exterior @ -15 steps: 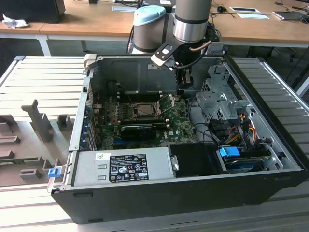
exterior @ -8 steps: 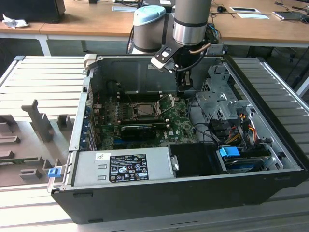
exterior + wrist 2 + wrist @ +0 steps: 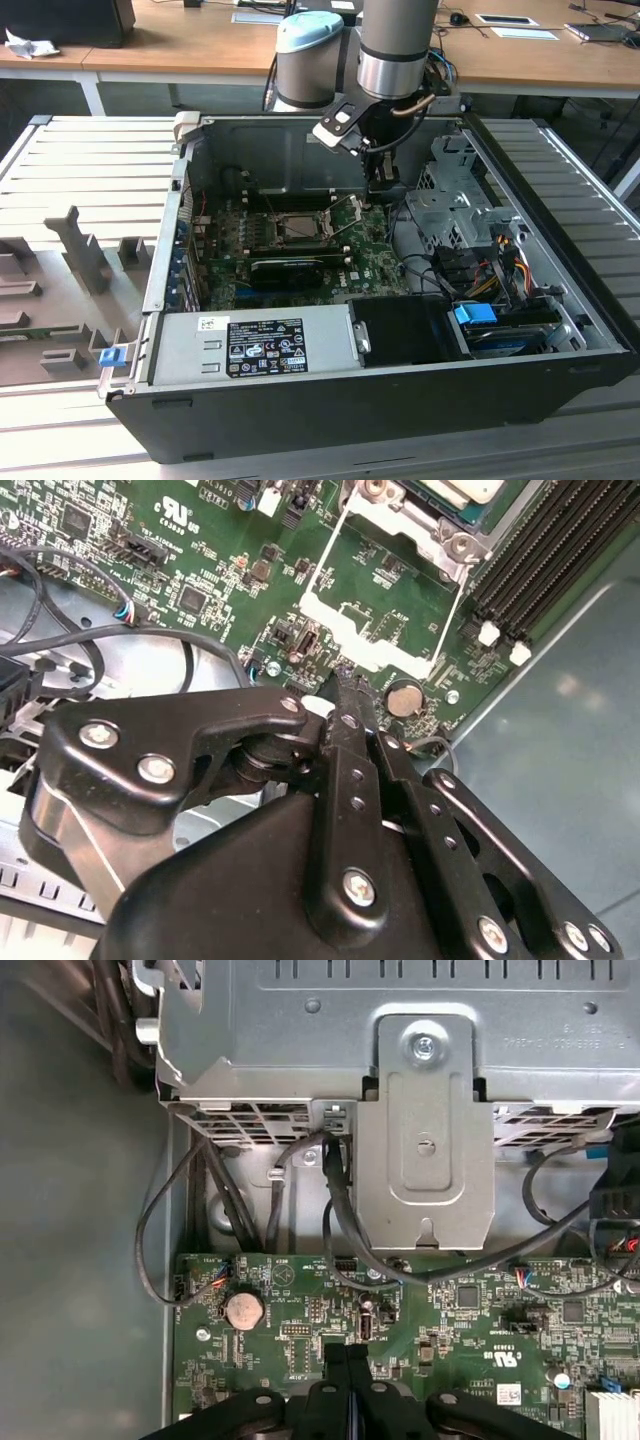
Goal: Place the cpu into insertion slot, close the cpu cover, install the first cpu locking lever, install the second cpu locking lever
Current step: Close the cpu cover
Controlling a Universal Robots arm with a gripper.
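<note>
In the exterior view the open computer case holds the green motherboard [image 3: 370, 255]. The insertion slot [image 3: 268, 226] sits at its middle, with the grey cpu [image 3: 300, 229] lying in it and a silvery frame that looks like the cpu cover [image 3: 322, 217] standing open at the slot's right. My gripper [image 3: 385, 192] hangs over the board to the exterior view's right of the slot, apart from it. In both wrist views its black fingers are pressed together with nothing between them, the gripper [image 3: 345, 680] [image 3: 348, 1352] just above bare board. A corner of the slot [image 3: 440, 530] and of the cpu [image 3: 478, 488] shows in the second wrist view.
A grey power supply [image 3: 260, 345] lies along the case front, and a black card [image 3: 290, 268] sits before the slot. A metal drive cage [image 3: 450, 200] [image 3: 425, 1130] and loose cables [image 3: 340, 1230] crowd the exterior view's right. A coin battery [image 3: 243, 1309] [image 3: 403, 697] lies near the fingertips.
</note>
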